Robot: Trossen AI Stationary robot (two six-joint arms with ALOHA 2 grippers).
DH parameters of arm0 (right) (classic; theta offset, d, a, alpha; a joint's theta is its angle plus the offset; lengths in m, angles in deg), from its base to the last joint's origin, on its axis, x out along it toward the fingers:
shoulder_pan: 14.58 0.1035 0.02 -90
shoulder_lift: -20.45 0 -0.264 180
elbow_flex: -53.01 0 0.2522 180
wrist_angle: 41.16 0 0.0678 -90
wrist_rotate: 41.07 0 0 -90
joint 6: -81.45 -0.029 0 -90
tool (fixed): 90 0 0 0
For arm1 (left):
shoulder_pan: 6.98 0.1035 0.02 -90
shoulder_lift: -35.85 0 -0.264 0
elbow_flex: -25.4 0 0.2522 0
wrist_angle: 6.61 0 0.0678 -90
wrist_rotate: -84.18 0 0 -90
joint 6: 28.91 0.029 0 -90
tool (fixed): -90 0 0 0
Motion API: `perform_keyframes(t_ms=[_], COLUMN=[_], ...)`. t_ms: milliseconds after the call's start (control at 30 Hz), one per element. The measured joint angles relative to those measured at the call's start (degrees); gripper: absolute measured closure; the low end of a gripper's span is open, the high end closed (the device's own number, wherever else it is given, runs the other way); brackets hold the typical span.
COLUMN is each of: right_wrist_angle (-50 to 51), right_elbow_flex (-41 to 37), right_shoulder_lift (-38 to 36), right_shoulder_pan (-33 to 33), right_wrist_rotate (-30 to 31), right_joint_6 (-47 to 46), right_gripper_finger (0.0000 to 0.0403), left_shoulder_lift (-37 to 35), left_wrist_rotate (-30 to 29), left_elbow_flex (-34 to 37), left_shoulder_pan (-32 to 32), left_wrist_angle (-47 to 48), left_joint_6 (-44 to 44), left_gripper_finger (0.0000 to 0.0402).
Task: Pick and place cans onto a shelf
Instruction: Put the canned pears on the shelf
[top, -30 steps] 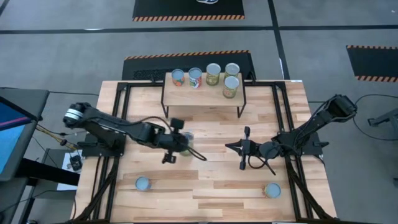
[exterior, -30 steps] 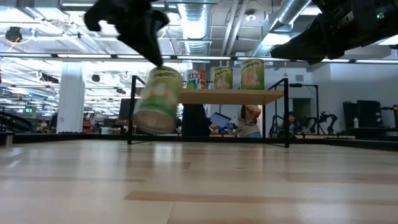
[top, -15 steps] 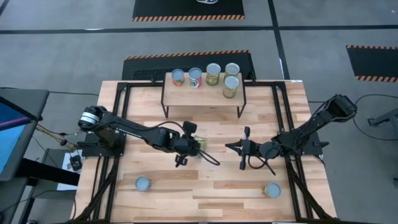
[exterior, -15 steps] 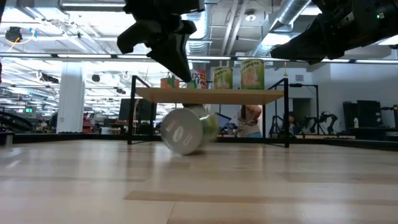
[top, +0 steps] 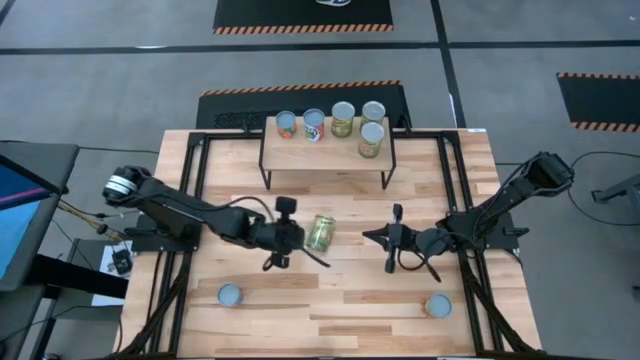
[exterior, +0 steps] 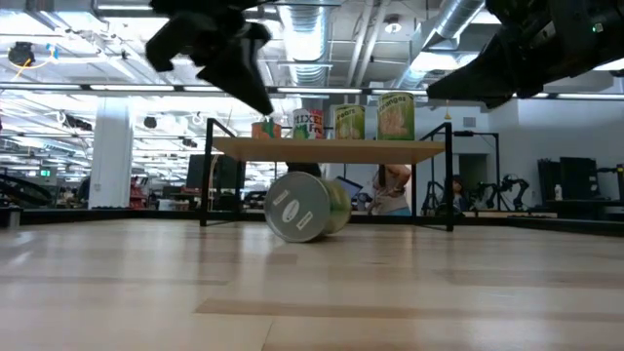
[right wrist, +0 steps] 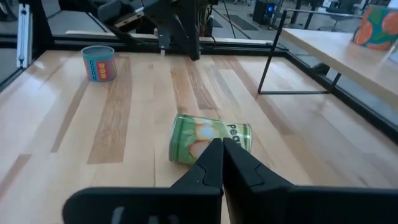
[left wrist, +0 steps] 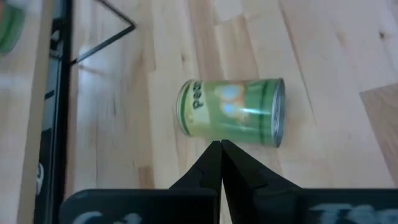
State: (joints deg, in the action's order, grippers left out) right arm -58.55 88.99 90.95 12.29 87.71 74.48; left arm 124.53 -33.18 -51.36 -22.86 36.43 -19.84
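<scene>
A green-labelled can (top: pixel 320 232) lies on its side on the bench (top: pixel 340 300), in front of the shelf (top: pixel 325 150) that carries five upright cans (top: pixel 371 139). The left gripper (top: pixel 285 238) hovers just beside it, fingers pressed together on nothing. The right gripper (top: pixel 384 238) waits near the bench's middle, fingers likewise closed.

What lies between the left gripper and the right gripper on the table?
In the high view, a green can lies on its side between the left gripper and the right gripper; neither touches it.

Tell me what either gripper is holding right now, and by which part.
Nothing is held. The left gripper and right gripper are both shut and empty; the green can lies on its side on the table.
</scene>
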Motion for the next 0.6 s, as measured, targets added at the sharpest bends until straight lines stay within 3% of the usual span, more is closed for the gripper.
perform_keyframes(t_ms=[233, 400, 600], right_wrist_angle=[-3.6, -2.2, -2.3], right_elbow_flex=[2.7, 8.6, 12.3], right_shoulder_lift=[4.4, 12.4, 20.5], right_shoulder_pan=[-4.7, -14.1, -23.6], right_wrist_rotate=[-2.1, -16.5, -32.4], right_joint_6=[-5.6, -12.7, -14.2], right_gripper_finger=[0.0328, 0.0251, 0.0182], left_shoulder_lift=[-8.8, -10.5, -10.7], left_wrist_rotate=[2.1, 4.1, 7.7], left_elbow_flex=[16.9, 27.2, 34.9], left_shoulder_pan=[-1.7, -1.7, -1.7], left_wrist_angle=[-21.6, -38.0, -49.8], left_joint_6=[-8.2, -10.4, -12.7], left_gripper_finger=[0.0401, 0.0401, 0.0401])
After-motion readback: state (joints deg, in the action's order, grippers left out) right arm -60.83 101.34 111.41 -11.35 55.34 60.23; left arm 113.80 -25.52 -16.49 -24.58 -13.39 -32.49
